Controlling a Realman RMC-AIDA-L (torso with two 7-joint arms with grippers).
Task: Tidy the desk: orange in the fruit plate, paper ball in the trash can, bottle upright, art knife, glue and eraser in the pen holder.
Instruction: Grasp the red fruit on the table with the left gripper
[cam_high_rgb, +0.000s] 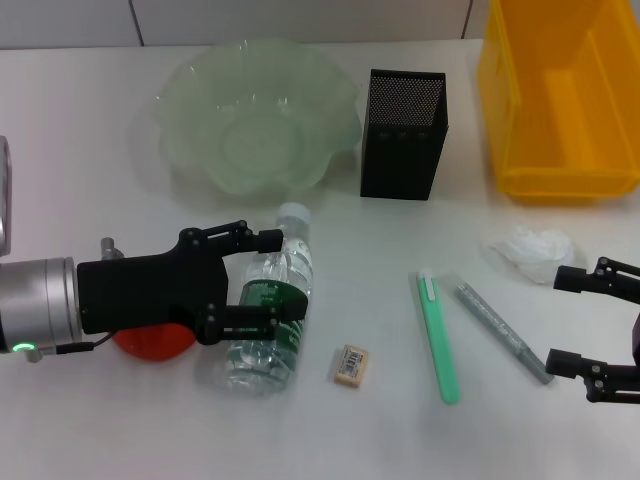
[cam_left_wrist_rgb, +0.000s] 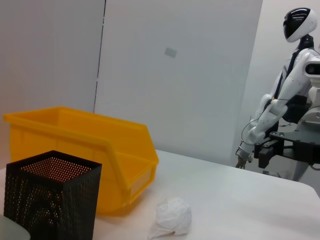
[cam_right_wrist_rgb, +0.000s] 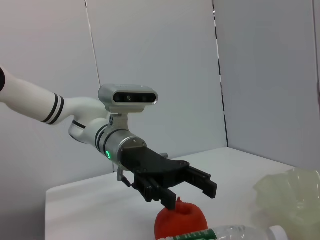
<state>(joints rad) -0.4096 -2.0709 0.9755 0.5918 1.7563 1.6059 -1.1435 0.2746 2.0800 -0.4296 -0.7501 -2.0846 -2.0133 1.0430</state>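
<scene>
Nearest, the left gripper, fingers apart, hovers above the lying bottle; next, draw back to the red fruit. Right gripper idles open beside the paper ball.

Bright, even overhead light; soft shadows; all three views fairly sharp.

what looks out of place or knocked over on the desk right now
The bottle lies on its side near the fruit plate, with the open left gripper over it. The paper ball sits loose outside the trash can.
</scene>
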